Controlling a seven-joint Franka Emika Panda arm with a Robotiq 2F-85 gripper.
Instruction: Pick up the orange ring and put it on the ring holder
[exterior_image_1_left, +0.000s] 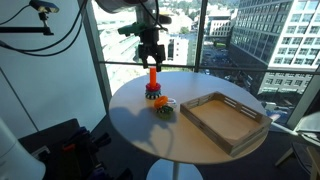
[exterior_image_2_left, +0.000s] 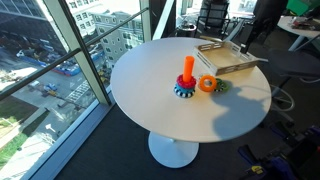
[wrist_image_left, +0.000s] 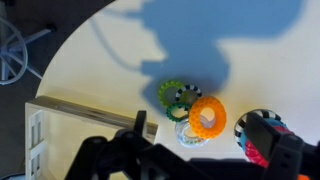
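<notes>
1. The job has not really started. The orange ring lies on the table, not on the holder.
2. The orange ring sits just beside the holder's base. It touches a green ring and a pale ring.
3. The holder's peg is not bare. A red ring and striped blue rings are on it.
4. The gripper hangs in the air off to one side of the holder. It holds nothing. Its fingers are spread.
5. The tray lies near by, on the far side of the rings from the holder.
6. Left to do, I think: go down to the orange ring, pinch it, lift it, and drop it over the peg.
</notes>
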